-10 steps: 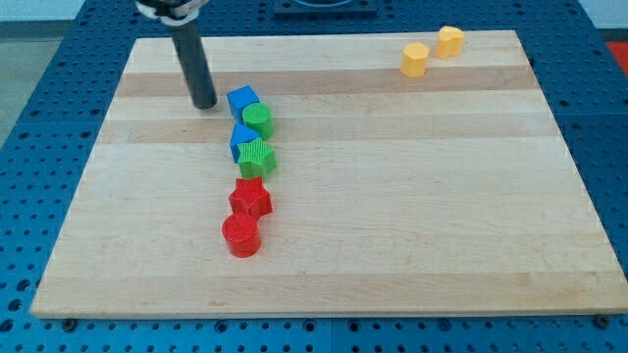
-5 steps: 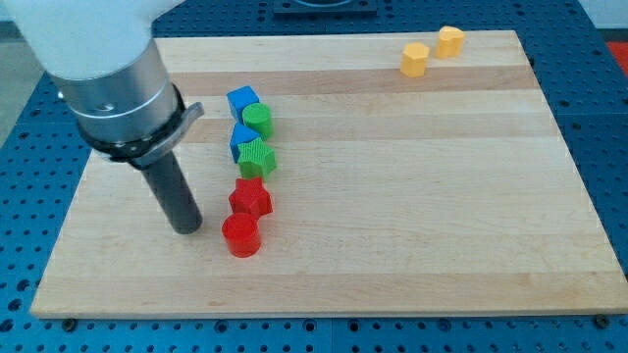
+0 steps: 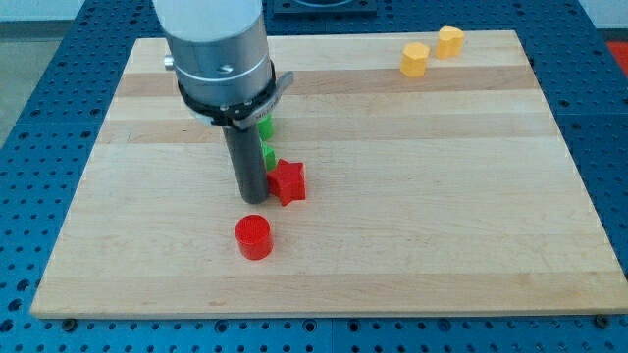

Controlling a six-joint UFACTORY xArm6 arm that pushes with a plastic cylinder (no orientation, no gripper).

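Note:
My tip rests on the board just left of the red star block, touching or almost touching it. The red cylinder stands apart, a little below the tip. Behind the rod only slivers of two green blocks show: one higher up and one just above the red star. The blue blocks seen earlier are hidden behind the arm.
Two yellow blocks sit at the view's top right: one and another just right of it, near the board's edge. The wooden board lies on a blue perforated table.
The rod swept from the left of the red cylinder to the right and up. The red star slid to the right, away from the red cylinder. The arm now covers the blue blocks.

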